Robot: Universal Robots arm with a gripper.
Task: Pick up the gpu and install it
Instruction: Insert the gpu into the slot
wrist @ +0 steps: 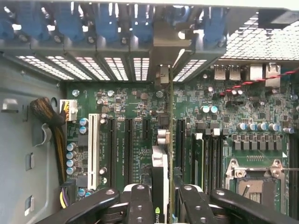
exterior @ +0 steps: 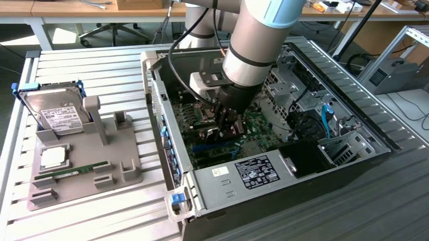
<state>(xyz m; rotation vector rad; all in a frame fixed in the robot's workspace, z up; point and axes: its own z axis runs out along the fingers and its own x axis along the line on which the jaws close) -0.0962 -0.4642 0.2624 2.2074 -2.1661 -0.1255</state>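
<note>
So we see the pincer (wrist: pixel 166 201) down inside the case (exterior: pixel 221 182), clamped on the gpu (wrist: pixel 171 122), card edge-on just above the motherboard (wrist: pixel 126 108) slots, bracket end by the rear slot openings

gpu (wrist: pixel 171 121) edge-on; near end hidden between fingers (wrist: pixel 140 205)

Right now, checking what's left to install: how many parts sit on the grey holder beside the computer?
3 on the holder: a hard drive propped at the far end, a square processor in the middle, a green memory stick nearer the camera. None seems hidden.
</note>
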